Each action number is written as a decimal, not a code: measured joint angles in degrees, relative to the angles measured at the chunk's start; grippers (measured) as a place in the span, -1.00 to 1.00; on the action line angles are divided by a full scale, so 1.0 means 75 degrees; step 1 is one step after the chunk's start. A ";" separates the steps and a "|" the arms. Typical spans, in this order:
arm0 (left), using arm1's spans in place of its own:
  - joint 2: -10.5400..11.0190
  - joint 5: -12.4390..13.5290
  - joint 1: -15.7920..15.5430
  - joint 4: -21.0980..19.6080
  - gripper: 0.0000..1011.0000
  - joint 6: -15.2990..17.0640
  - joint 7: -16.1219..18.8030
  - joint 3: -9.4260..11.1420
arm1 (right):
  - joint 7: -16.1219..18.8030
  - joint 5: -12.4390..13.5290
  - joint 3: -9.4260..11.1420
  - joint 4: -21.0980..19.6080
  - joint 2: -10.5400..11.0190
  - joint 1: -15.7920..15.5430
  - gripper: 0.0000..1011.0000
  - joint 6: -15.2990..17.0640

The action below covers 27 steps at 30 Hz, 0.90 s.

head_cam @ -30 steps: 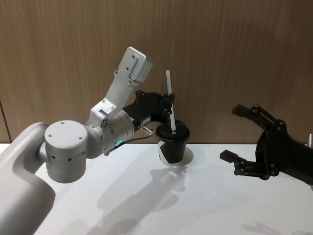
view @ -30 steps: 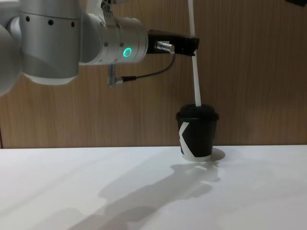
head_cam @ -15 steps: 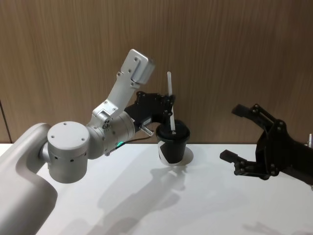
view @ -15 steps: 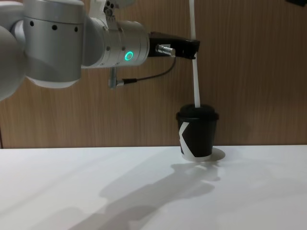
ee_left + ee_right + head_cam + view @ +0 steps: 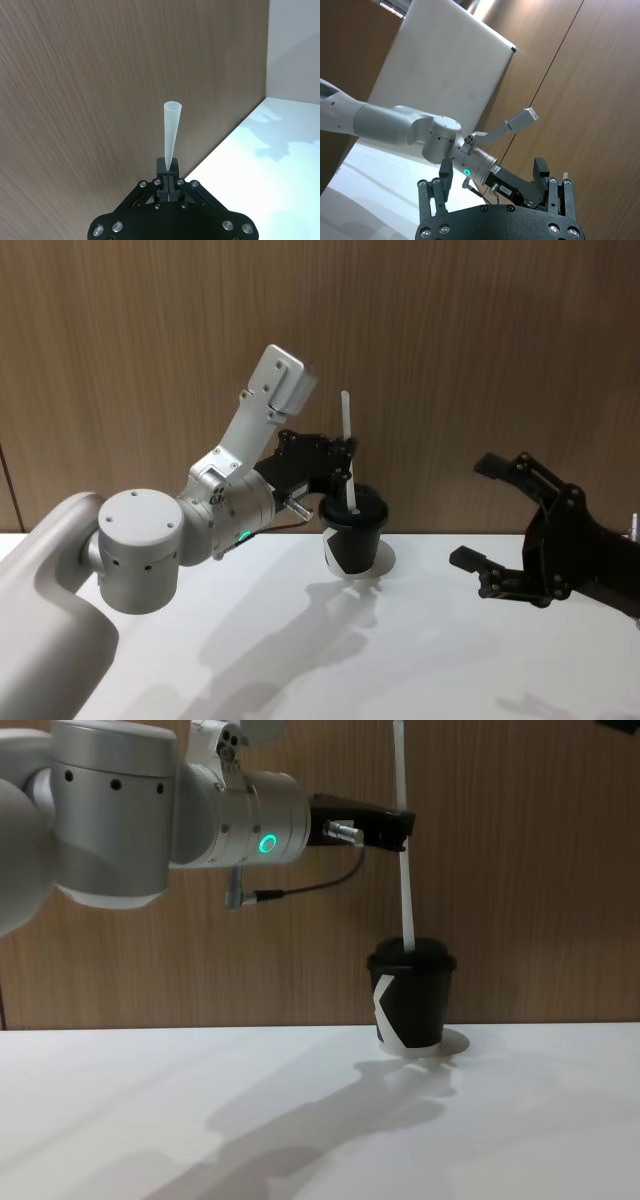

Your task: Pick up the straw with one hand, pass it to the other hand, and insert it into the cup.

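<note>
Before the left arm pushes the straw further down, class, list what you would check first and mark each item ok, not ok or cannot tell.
1. Left gripper shut on the straw: ok, pinched at about mid-length.
2. Straw's lower end at the lid of the cup: ok, it meets the lid top.
3. Straw actually through the lid opening: cannot tell.
4. Straw near upright: ok, a slight lean.
5. Cup upright on the table: ok.
6. Right gripper clear of the cup: ok, open and well off to the side.
</note>
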 joint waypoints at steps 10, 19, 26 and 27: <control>-0.0100 0.0017 -0.0101 0.0258 -0.98 0.0005 -0.0155 -0.0022 | 0.0000 0.0000 0.0000 0.0000 0.0000 0.0000 0.98 0.0000; -0.0173 0.0092 -0.0158 0.0421 -0.98 0.0006 -0.0174 -0.0044 | 0.0000 0.0000 0.0000 0.0000 0.0000 0.0000 0.98 0.0000; -0.0263 0.0122 -0.0239 0.0618 -0.98 0.0080 -0.0166 -0.0093 | 0.0000 0.0000 0.0000 0.0000 0.0000 0.0001 0.98 0.0000; -0.0275 0.0123 -0.0250 0.0643 -0.98 0.0092 -0.0167 -0.0100 | 0.0000 0.0000 0.0000 0.0000 0.0000 0.0000 0.98 0.0000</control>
